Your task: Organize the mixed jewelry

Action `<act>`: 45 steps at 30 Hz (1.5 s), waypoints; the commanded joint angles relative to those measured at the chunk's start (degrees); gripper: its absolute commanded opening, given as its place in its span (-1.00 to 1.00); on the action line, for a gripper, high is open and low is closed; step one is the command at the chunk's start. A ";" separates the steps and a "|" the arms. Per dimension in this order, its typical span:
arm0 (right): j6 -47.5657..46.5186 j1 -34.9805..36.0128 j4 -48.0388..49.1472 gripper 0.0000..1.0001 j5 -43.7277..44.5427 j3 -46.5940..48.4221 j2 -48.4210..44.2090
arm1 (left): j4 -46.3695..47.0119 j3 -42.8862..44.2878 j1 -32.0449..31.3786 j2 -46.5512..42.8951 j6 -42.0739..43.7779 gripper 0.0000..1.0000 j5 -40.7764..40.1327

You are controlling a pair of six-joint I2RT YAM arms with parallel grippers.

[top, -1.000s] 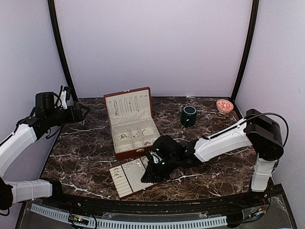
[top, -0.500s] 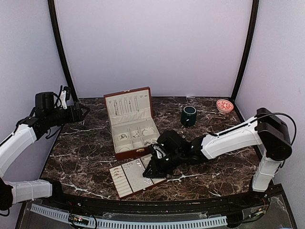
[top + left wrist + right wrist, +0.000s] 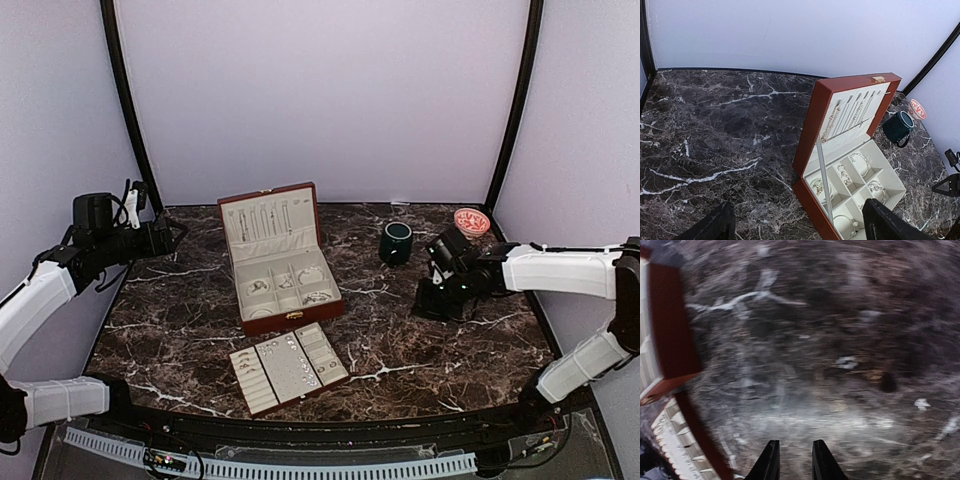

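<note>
The reddish-brown box [image 3: 262, 317] stands open at mid-table, with tiny silvery jewelry [image 3: 285, 283] in its cream compartments and chains in the lid. A cream ring tray [image 3: 252, 385] lies in front of it with several small pieces [image 3: 300, 362]. My right gripper [image 3: 424, 306] hovers low over bare marble right of the box. In the blurred right wrist view the gripper [image 3: 796, 460] is slightly open with nothing between its fingers. My left gripper [image 3: 175, 232] is raised at the far left, open and empty. The left wrist view shows the box [image 3: 810, 125] and jewelry [image 3: 840, 172].
A dark green mug [image 3: 396, 242] stands behind my right gripper, and a small pink bowl [image 3: 471, 221] sits at the back right corner. Both also show in the left wrist view: the mug [image 3: 897, 127] and the bowl [image 3: 917, 108]. The box corner [image 3: 670, 340] and tray [image 3: 675, 440] lie at the right wrist view's left edge.
My right arm has swung from over the ring tray to the right and back, now over marble near the mug. The left arm has not moved.
</note>
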 commanded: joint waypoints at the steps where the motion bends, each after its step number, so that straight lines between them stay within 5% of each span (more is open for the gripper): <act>1: -5.17 -6.66 -12.51 -0.50 9.49 -3.07 -3.27 | 0.95 -0.64 -0.39 -0.28 0.54 0.82 -0.37; 10: -10.05 -13.23 -11.03 -0.60 11.64 -4.25 -1.08 | 0.84 -0.63 -0.35 0.17 0.46 0.82 -0.44; 45: -12.21 -13.90 -3.57 -0.85 8.73 -3.38 5.12 | 0.80 -0.52 -0.33 1.54 0.58 0.82 -0.75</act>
